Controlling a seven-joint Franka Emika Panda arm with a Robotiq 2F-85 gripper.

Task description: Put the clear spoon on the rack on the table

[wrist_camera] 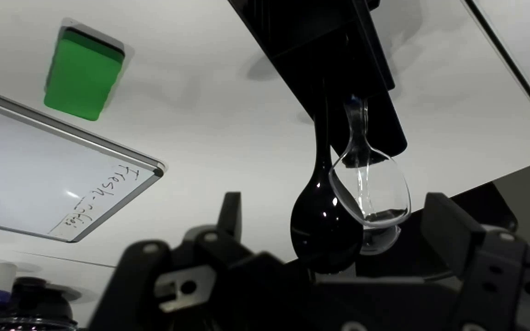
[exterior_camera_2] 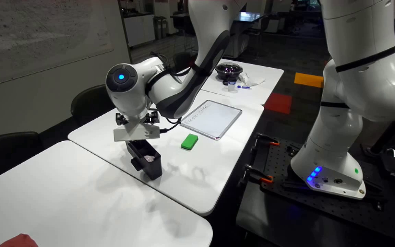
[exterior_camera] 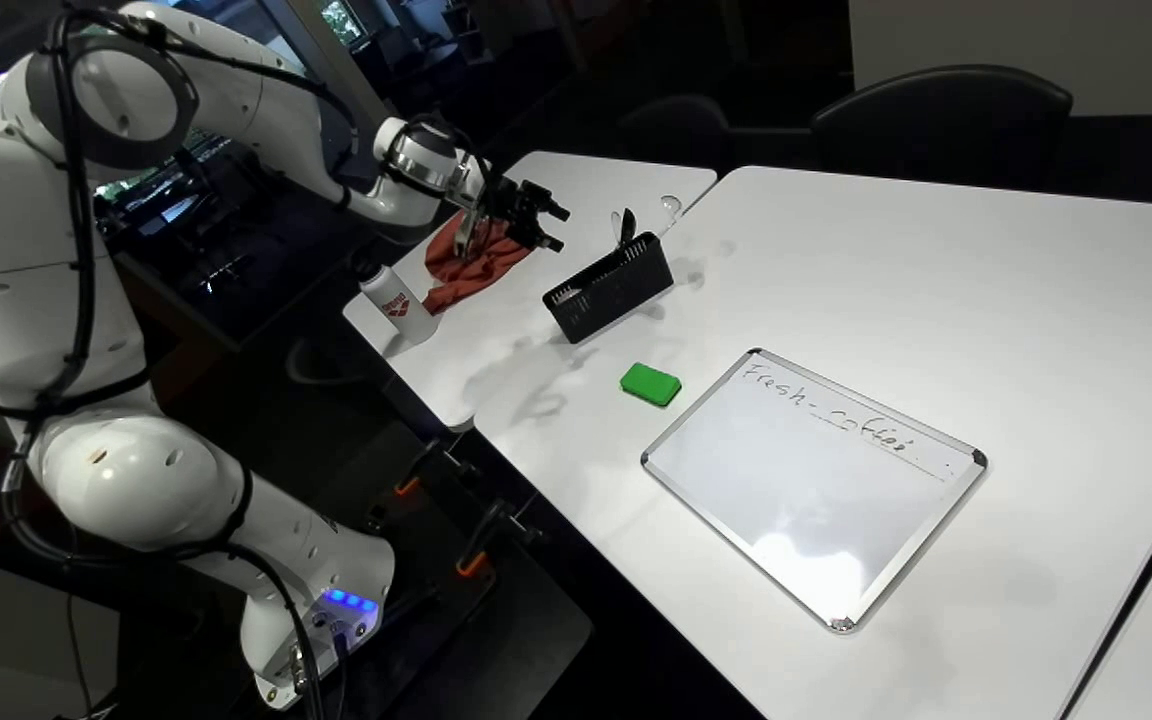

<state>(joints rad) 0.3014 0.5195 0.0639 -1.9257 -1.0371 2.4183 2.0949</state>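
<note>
A clear spoon [wrist_camera: 380,188] stands bowl-up in the black rack [wrist_camera: 311,27] in the wrist view, beside a black spoon [wrist_camera: 325,225]. A second clear rounded shape [wrist_camera: 382,241] shows just beyond it. In an exterior view, the black rack [exterior_camera: 616,295] stands on the table with the black spoon [exterior_camera: 628,225] and clear spoon bowls [exterior_camera: 671,204] sticking out at its far end. My gripper [exterior_camera: 558,229] is open and empty, above the table beside the rack. In the wrist view, the spoon bowls appear between my open fingers [wrist_camera: 334,207], not gripped.
A green eraser [exterior_camera: 651,384] and a whiteboard [exterior_camera: 816,490] lie on the table near the rack. A white bottle [exterior_camera: 400,303] and red cloth [exterior_camera: 476,260] are by the arm. A pale item [exterior_camera_2: 148,158] sits inside the rack. A black bowl [exterior_camera_2: 229,70] stands farther off.
</note>
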